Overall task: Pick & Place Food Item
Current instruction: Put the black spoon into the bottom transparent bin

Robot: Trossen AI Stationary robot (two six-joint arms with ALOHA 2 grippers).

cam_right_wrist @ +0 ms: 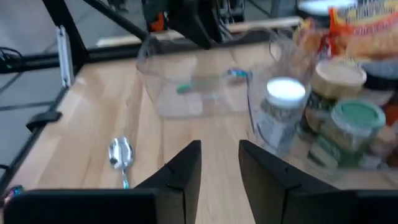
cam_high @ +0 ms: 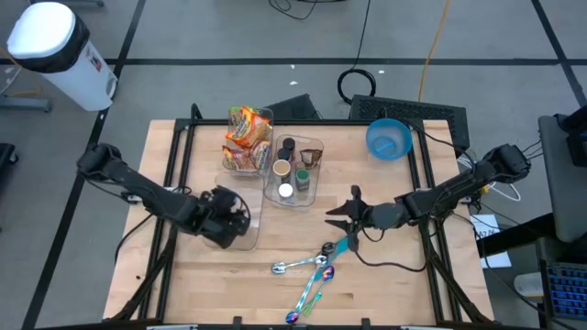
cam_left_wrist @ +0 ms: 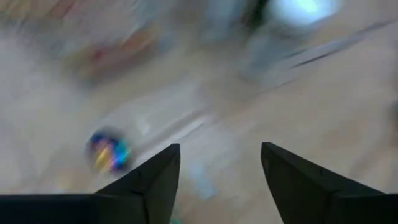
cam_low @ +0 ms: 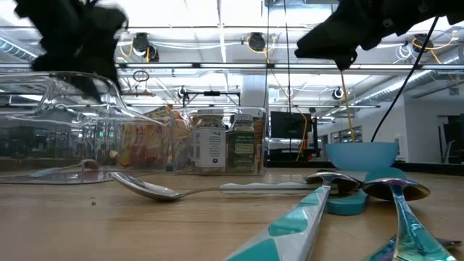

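We note left gripper (cam_high: 240,223) over clear bin (cam_high: 240,197) with a utensil in it — fingers parted, holding nothing. Right gripper (cam_high: 336,216) beside jar bin (cam_high: 295,171) — narrow gap, empty.

surface: wooden table (cam_high: 385,275) | far centre: two clear bins, one (cam_high: 249,139) with snack packets, one (cam_high: 295,174) with jars, side by side | far right: blue bowl (cam_high: 389,138) | left of centre: clear bin (cam_high: 240,206) with a utensil in it | near centre: spoons (cam_high: 307,275) lay loose, one silver, others with teal or iridescent handles
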